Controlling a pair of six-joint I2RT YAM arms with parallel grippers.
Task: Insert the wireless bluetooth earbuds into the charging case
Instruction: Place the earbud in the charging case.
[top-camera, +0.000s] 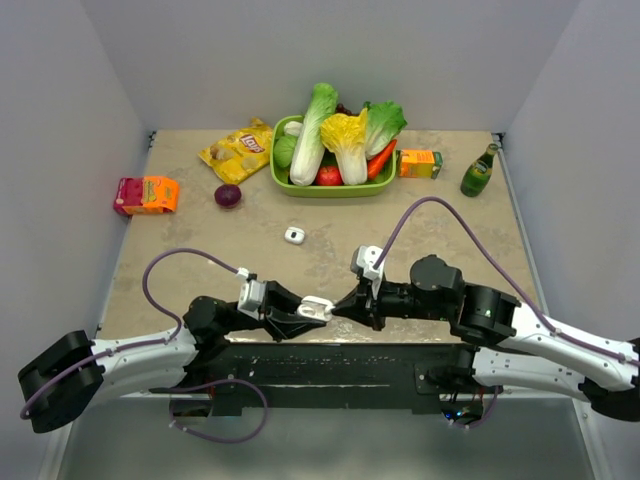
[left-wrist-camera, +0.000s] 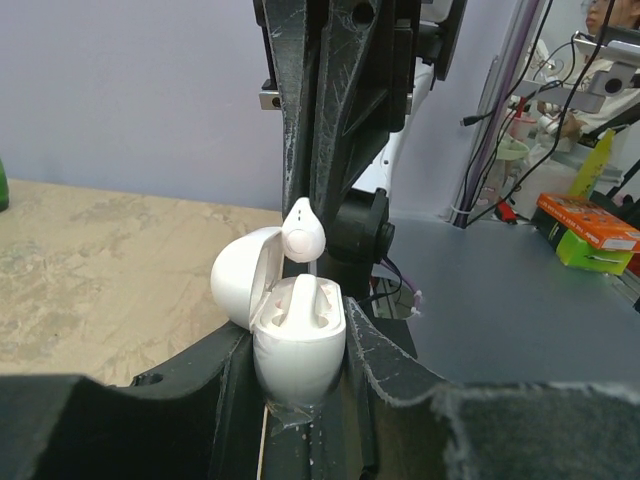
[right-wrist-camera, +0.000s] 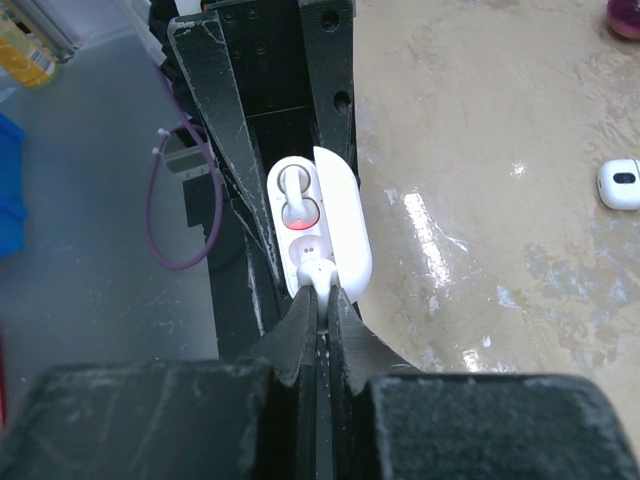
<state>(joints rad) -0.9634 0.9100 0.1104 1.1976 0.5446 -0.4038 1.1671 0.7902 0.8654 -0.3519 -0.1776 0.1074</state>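
holding the charging case (left-wrist-camera: 298, 350) with the left fingers (top-camera: 297, 322), closed on its sides, lid open, over the near middle of the table (top-camera: 450, 240). pinching one white earbud (right-wrist-camera: 315, 272) between the tips of the right fingers (right-wrist-camera: 331, 310), shut tight on it, right at the mouth of the case. showing a second earbud (right-wrist-camera: 292, 190) seated in the other slot. leaving a small white object (top-camera: 293, 235) farther out on the table.
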